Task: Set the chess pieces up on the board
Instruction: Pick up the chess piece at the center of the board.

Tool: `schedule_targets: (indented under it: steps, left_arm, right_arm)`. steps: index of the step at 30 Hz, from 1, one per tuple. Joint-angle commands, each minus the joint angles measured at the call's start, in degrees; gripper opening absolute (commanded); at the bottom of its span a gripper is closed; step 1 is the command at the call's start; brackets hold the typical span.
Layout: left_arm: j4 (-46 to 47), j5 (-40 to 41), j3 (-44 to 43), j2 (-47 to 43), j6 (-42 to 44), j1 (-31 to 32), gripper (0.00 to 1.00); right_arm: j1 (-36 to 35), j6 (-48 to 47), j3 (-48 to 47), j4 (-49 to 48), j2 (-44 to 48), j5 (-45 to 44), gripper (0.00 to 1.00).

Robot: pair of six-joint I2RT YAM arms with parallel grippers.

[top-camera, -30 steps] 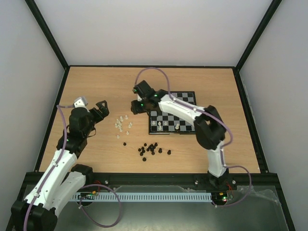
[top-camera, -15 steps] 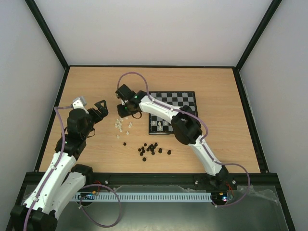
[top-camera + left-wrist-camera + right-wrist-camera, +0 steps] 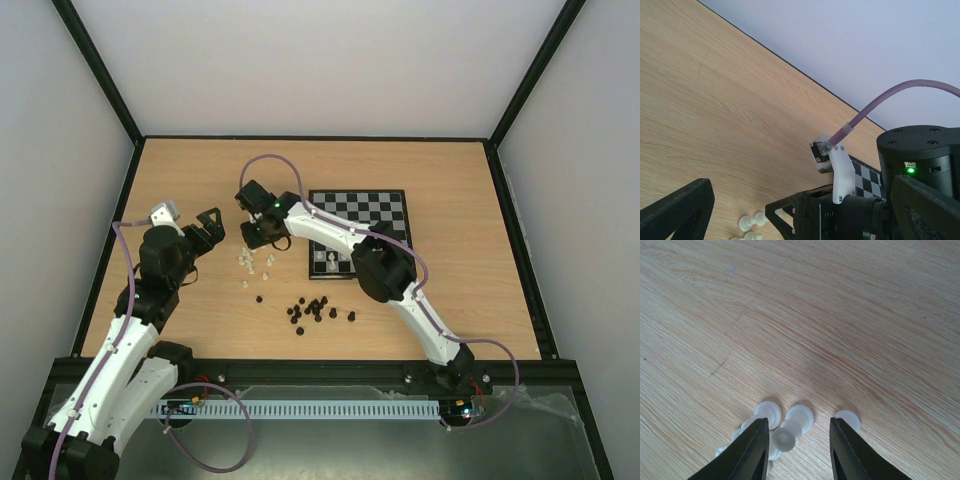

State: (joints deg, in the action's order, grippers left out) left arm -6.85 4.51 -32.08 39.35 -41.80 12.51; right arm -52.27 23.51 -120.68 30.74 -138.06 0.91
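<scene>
Starting at nine o'clock, the left gripper (image 3: 210, 225) hangs wide and empty; the chess pieces (image 3: 801, 415) huddle touching beneath the right gripper (image 3: 798, 422), its fingers parted around one; closing could well snag or topple neighbours, since they crowd together; the board (image 3: 375, 205) lies at three o'clock of them; no readable writing anywhere.

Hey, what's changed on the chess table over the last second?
The right tool swung left, away from the board, to above the loose white chess pieces, where it hangs open, holding nothing. The left tool hardly moved; the pieces standing on the board and the black pieces stayed put.
</scene>
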Motion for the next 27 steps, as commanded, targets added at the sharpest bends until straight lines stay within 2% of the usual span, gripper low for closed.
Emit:
schedule_targets:
  steps: [1,8,15,20,27]
  left_arm:
    - [0.1,-0.3,-0.2,-0.6,-0.1,0.0,1.0]
    - [0.3,-0.5,-0.1,-0.4,0.0,0.0,1.0]
    - [0.2,-0.5,-0.1,-0.2,0.1,0.0,1.0]
    - [0.4,-0.6,-0.2,-0.2,0.1,0.0,1.0]
    - [0.4,-0.6,-0.1,-0.2,0.1,0.0,0.99]
  right_arm:
    - [-0.8,-0.5,-1.8,3.2,-1.3,-0.3,0.34]
    - [-1.0,-0.4,-2.3,3.2,-1.7,0.0,0.33]
    - [-1.0,-0.3,-3.4,3.7,-2.7,0.2,0.24]
    - [-1.1,-0.4,-3.9,3.8,-3.1,0.1,0.22]
    - [-1.1,-0.5,-4.1,4.1,-3.5,0.2,0.14]
